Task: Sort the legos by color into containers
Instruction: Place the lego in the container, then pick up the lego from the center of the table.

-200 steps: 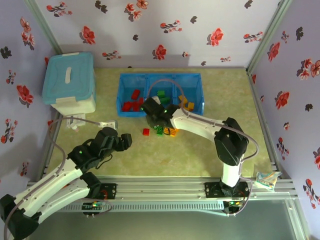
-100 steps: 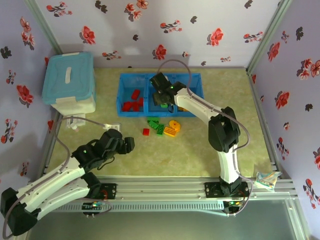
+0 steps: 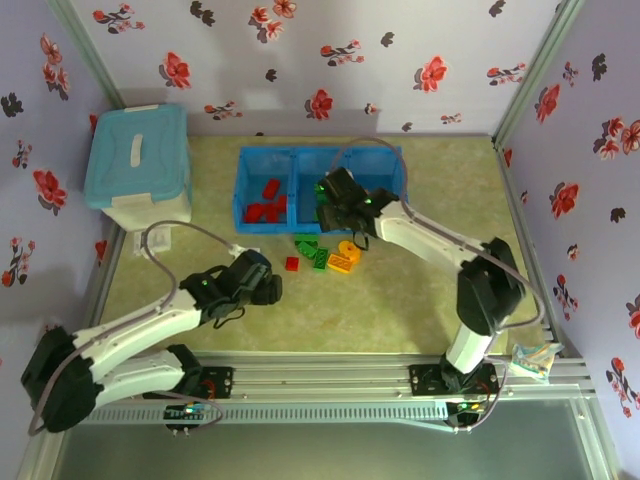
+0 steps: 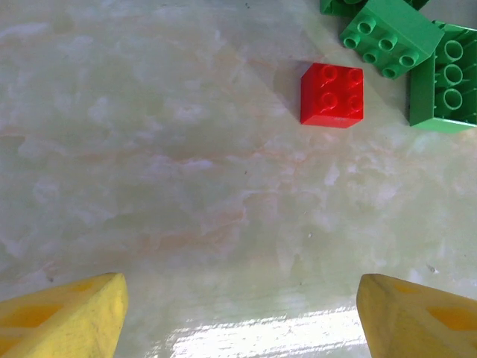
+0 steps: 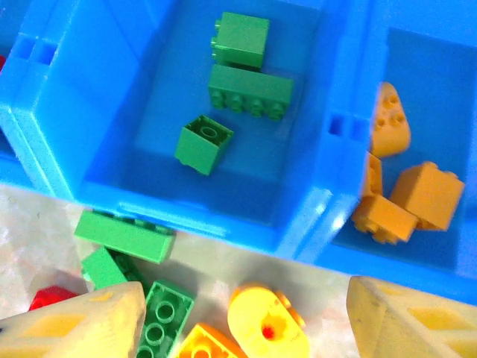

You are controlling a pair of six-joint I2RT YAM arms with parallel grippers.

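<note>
Compartment (image 5: 149, 97) in the middle holds three green legos (image 5: 250, 91); left claw (image 4: 238, 298) and right claw (image 5: 246, 298) spread empty.

A red four-stud brick (image 4: 332, 95) is pictured lying studs-up on the pale, marbled tabletop (image 4: 186, 186), far and to the right of the left claw (image 4: 240, 321). The claw's two yellow fingertips (image 4: 63, 321) are held wide apart, with bare tabletop between them. Green bricks (image 4: 391, 36) are clustered just right of the red one, not touching it, with the largest cut off at the right edge.
</note>
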